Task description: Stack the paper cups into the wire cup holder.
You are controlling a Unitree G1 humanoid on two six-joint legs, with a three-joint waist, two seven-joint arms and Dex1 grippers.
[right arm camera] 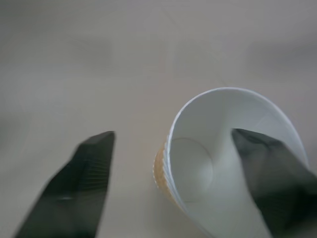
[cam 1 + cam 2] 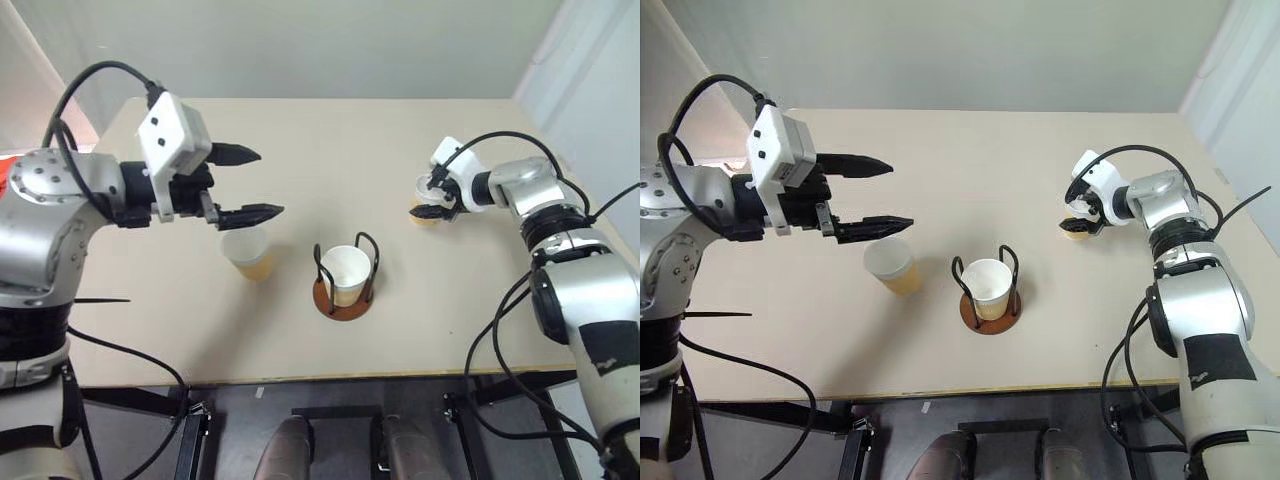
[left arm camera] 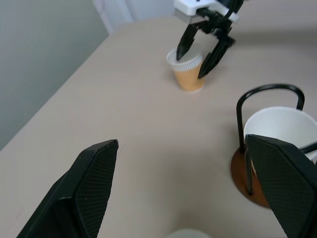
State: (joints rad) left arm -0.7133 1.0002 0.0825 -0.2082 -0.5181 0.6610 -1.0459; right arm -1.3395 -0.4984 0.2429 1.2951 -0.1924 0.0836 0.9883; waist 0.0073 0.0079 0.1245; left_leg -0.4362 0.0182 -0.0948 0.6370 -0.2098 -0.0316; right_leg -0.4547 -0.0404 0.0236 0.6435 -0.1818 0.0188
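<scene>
On the pale bench (image 2: 330, 130), the wire cup holder (image 2: 343, 296) stood near the front edge with one paper cup (image 2: 345, 272) seated upright inside its loops. A second paper cup (image 2: 246, 252) stood upright just beside the holder, on the robot's left. Above that cup the left gripper (image 2: 248, 183) hovered, jaws released and spread wide, holding nothing. Well apart on the right side stood the third paper cup (image 3: 187, 69). The right gripper (image 3: 202, 49) straddled its rim, one finger inside and one outside, jaws not clenched on it.
</scene>
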